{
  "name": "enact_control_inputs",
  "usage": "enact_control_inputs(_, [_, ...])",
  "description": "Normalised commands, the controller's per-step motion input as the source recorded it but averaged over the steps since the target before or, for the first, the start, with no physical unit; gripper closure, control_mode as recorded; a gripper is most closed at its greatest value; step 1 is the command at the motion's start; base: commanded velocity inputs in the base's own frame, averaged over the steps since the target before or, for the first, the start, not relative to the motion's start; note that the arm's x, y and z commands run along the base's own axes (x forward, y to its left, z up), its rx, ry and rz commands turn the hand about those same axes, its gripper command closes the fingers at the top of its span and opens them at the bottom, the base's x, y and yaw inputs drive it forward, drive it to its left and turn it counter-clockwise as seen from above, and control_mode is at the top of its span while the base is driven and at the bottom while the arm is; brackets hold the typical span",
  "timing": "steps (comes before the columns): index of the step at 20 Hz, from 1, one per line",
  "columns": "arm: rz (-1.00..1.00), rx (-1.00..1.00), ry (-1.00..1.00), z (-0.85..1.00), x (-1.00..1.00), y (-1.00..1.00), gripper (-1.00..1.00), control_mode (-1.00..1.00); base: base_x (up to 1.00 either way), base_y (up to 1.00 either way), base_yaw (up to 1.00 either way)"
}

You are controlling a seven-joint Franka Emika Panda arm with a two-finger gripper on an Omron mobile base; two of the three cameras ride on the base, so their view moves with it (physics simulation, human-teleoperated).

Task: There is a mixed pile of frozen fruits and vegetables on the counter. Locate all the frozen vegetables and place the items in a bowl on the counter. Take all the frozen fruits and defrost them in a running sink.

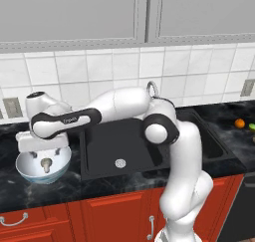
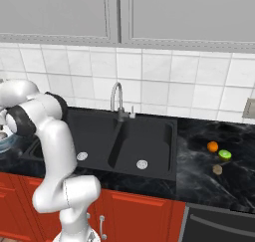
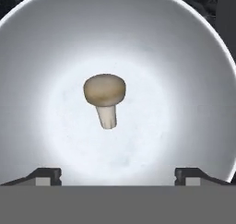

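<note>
Hand view first: I see the pincer spread wide, its two dark fingertips far apart at the bottom edge with nothing between them. Beyond them lies a small tan-brown mushroom with a rounded cap and a pale stem, alone on the glossy white inside of the wide round bowl; it touches neither fingertip.

From the left base view I read the same thing from the side. The white hand hangs just over the bowl, whose pale blue-grey outside rests on the glossy black marble-like counter to the left of the matte black double-basin sink. The mushroom shows inside the bowl, below the pincer. The arm stretches leftward across the sink from its base at the lower right.

Further out, the curved silver gooseneck faucet stands behind the divider between the two basins, and each basin has a round silver drain. I cannot make out any water from the spout. Well to the right of the sink, on the counter, sit a small orange ball, a bright lime green ball just beside it, and a second tan mushroom piece near them in front. Red cabinets run below the counter.
</note>
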Motion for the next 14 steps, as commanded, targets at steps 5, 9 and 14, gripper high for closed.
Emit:
enact_control_inputs(5, [-0.02, -0.06, 0.00, 0.23, -0.01, -0.90, -1.00, -1.00, 0.00, 0.00, 0.00])
enact_control_inputs(9, [0.00, -0.01, 0.00, 0.29, 0.00, -1.00, -1.00, -1.00, 0.00, 0.00, 0.00])
enact_control_inputs(14, [0.00, 0.00, 0.00, 0.38, 0.00, -0.98, -1.00, -1.00, 0.00, 0.00, 0.00])
